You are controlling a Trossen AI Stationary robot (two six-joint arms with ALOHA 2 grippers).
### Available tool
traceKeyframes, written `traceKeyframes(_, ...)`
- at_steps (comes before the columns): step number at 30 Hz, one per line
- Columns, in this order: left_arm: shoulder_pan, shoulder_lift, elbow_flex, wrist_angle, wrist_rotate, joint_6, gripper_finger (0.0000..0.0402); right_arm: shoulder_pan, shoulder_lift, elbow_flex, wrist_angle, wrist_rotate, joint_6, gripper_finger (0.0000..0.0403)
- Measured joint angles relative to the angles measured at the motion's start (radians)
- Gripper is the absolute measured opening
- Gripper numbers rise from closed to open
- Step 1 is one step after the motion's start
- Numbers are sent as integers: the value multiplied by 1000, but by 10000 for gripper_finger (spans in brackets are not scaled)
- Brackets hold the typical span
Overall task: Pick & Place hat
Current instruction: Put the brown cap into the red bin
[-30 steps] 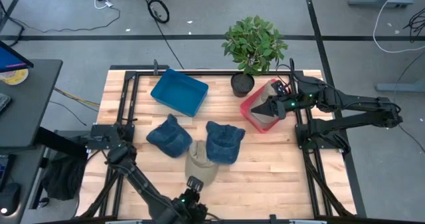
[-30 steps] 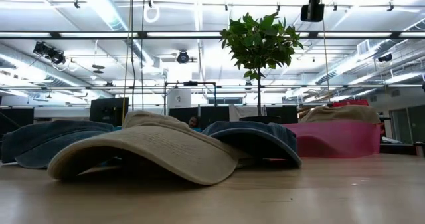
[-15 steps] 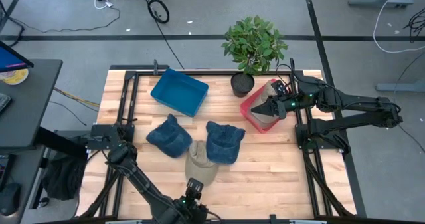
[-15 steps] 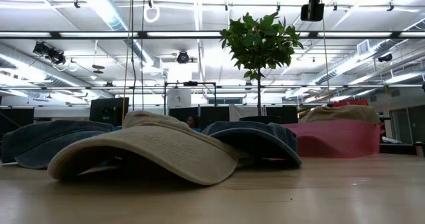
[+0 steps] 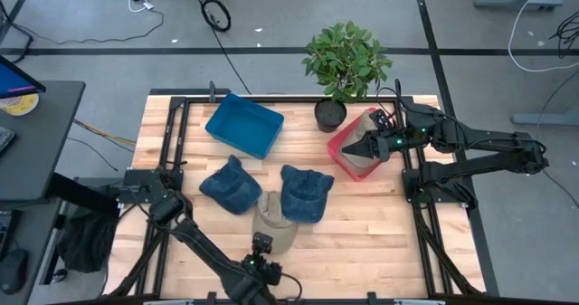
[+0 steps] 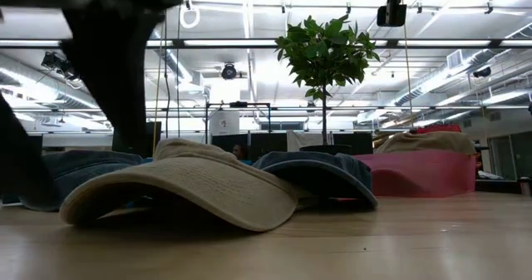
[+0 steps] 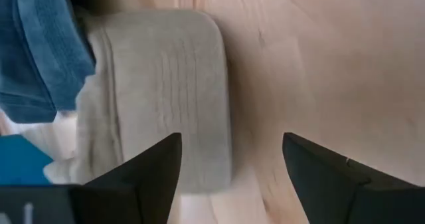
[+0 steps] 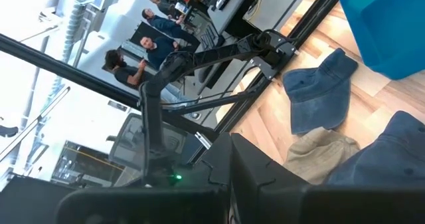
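Observation:
A tan hat [image 5: 274,225] lies on the wooden table near its front edge, brim [image 7: 159,91] toward the near side, and partly overlaps two blue hats [image 5: 231,185] [image 5: 305,194]. My left gripper [image 5: 262,243] is open over the brim's near edge. In the left wrist view one finger [image 7: 156,174] is over the brim and the other [image 7: 325,181] over bare wood. My right gripper [image 5: 366,148] is shut over the red bin [image 5: 342,151], which holds another tan hat [image 5: 365,124].
A blue bin [image 5: 244,124] stands at the back left. A potted plant [image 5: 331,115] stands at the back, next to the red bin. Bare wood lies at the front right. In the low view my left arm [image 6: 116,72] comes down in front of the hats.
My left gripper has come down over the tan hat's brim. It has come into the low view at the left. The hats and my right arm have kept still.

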Motion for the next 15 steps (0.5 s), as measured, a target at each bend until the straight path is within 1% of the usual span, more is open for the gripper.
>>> traceKeyframes(4, 0, 0, -63, 70, -61, 0, 256, 0, 0, 0, 0, 0, 4, 7)
traceKeyframes(6, 1, 0, -93, 77, -110, 1, 253, 0, 0, 0, 0, 0, 7, 7)
traceKeyframes(8, 12, -1, -123, 77, -138, 1, 248, 0, 0, 0, 0, 0, 7, 7)
traceKeyframes(12, 47, -6, -183, 89, -157, 1, 237, 0, 0, 0, 0, 0, 13, 7)
traceKeyframes(15, 69, -7, -204, 92, -174, 0, 223, 0, 0, 0, 0, 0, 25, 7)
